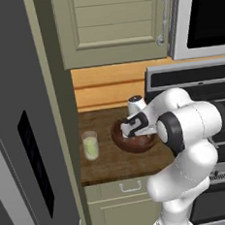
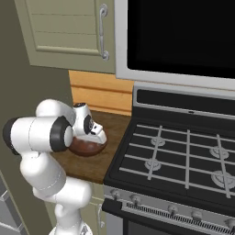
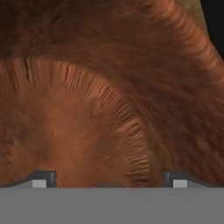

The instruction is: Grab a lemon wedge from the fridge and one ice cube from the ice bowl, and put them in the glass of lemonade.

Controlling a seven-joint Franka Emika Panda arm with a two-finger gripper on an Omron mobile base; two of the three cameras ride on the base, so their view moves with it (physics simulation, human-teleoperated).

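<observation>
The dark reddish-brown ice bowl [image 1: 146, 144] sits on the wooden counter, right of the glass of lemonade [image 1: 90, 145]. My gripper [image 1: 130, 131] reaches down into the bowl [image 2: 86, 148] from above, its hand [image 2: 95, 132] over the rim. The hand view looks closely at the bowl's brown inner wall [image 3: 100, 100]. There my gripper [image 3: 110, 177] is open, tips wide apart with nothing between them. No ice cube shows. The grey fridge [image 1: 20, 143] stands at the left with its black panel. The lemon wedge is out of view.
A gas stove [image 2: 183, 156] adjoins the counter [image 1: 105, 166] on the right, with a microwave [image 2: 179, 36] above it. Pale green cabinets [image 1: 110, 22] hang over the counter. A drawer with a handle [image 1: 130, 186] lies below the counter's front edge.
</observation>
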